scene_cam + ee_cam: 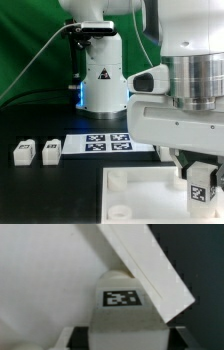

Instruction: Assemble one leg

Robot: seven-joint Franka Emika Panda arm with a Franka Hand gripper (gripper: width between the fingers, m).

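My gripper (201, 186) is shut on a leg (202, 181), a small white block with a black-and-white marker, and holds it at the exterior view's right over the large white tray (140, 195). In the wrist view the leg (122, 303) sits between my fingers (82, 335), its far end close against the tray's raised rim (150, 266); whether they touch I cannot tell. Two more legs (24, 152) (51, 150) lie on the black table at the exterior view's left. A fourth leg is partly hidden behind my gripper.
The marker board (108, 142) lies flat on the table in front of the arm's white base (102, 75). A green backdrop stands behind. The arm's large white body fills the exterior view's right.
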